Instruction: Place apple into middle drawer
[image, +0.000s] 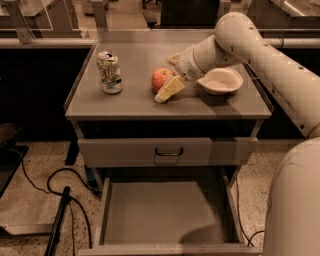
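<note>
At your grey counter's (135, 60) centre, the round apple (160, 79) shows no long axis; your claw (167, 77) is spread around it.

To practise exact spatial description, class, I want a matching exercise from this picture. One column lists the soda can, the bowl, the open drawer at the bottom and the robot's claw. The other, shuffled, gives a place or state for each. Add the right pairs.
Things
1. soda can
2. bowl
3. middle drawer
4. claw

Places or states
A. pulled out, below the shut drawer with the handle
B. at the apple, mid cabinet top
C. upright, on the view's left part of the top
D. on the view's right part of the top, beside the arm

Pairs: 1-C, 2-D, 3-A, 4-B
</note>
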